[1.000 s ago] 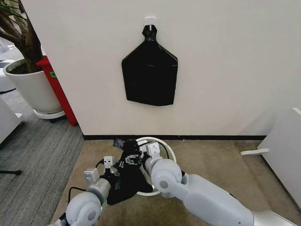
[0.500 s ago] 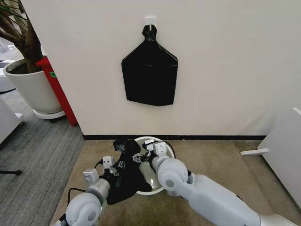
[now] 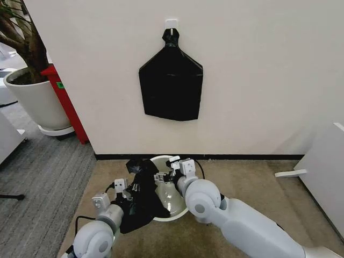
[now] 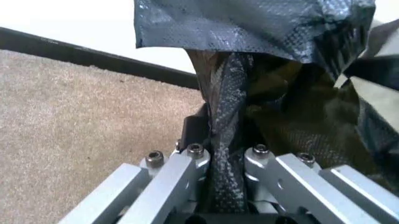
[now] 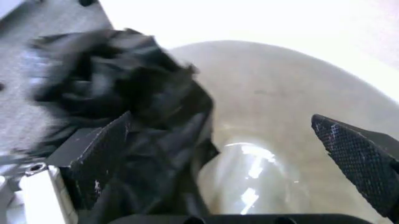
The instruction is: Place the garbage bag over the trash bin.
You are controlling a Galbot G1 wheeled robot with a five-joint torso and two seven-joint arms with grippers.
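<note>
The cream-white trash bin stands on the carpet near the wall, its opening facing up. The black garbage bag hangs crumpled over the bin's left rim and down its outer side. My left gripper is shut on the bag; in the left wrist view a twisted fold of the garbage bag is pinched in the left gripper. My right gripper is over the bin's mouth, open. In the right wrist view the right gripper has its fingers spread wide above the trash bin, with the garbage bag lying against one finger.
A flat black bag bundle hangs from a hook on the white wall behind the bin. A big white plant pot and a red panel stand at the far left. A white panel borders the carpet on the right.
My right gripper has drawn away from the bag, to the right over the bin, and more of the bin's inside shows. The left gripper still holds the bag at the left rim.
</note>
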